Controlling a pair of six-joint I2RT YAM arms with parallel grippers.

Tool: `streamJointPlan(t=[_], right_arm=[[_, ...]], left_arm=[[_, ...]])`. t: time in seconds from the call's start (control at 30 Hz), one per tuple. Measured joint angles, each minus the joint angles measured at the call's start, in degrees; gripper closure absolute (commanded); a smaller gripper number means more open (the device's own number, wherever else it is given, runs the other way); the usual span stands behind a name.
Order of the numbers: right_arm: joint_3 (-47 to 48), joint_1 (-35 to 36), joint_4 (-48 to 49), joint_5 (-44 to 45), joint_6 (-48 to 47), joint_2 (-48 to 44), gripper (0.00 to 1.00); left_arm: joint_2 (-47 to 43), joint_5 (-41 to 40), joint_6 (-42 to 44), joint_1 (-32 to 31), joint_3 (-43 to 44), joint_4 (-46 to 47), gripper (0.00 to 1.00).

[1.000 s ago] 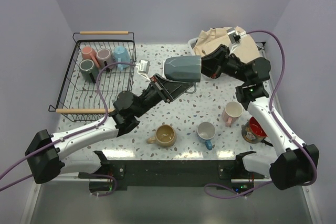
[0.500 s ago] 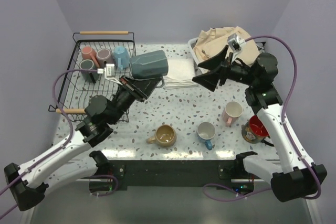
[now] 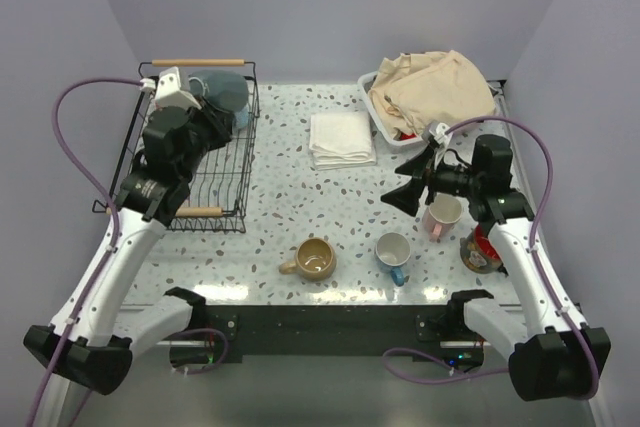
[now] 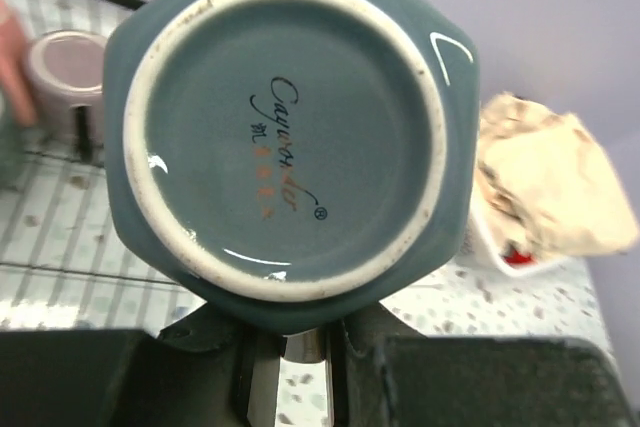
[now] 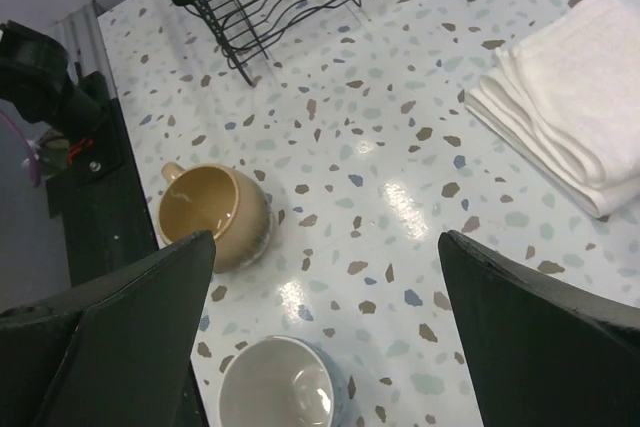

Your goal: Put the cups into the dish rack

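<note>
Mug in left hand over dish rack, right hand spread

The left arm runs from the lower left corner up to the upper left of the top view, with the wrist bent over at the end. The left tool is closed on a grey-teal mug. The right arm stands along the right edge. The right tool points to the left at mid frame, its fingers spread wide apart.
</note>
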Motion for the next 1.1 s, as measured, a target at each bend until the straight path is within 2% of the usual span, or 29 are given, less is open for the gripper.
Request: streamJointPlan(t=[0.17,0.33,0.73,1.1], right_arm=[[0.00,-1.16,-1.05,1.11,-2.64,-0.17,0.01],[0.00,-1.16,-1.62,2.29,-3.58,-0.94,0.01],[0.02,-1.16,-2.25,4.61,-4.31,-1.16,0.01],[0.02,-1.20,-2.58,6.05,-4.44,-1.16,0.01]], left_arm=[[5.77,4.59,2.69,13.14,-0.07,-2.58,1.00],[11.10,6.60,5.79,19.19,-0.72,-4.28,1.00],[21.11,5.25,10.75,20.13,-5.57,-2.73,1.00],[31.21,1.46,12.74,20.13,-5.40,0.70,1.00]])
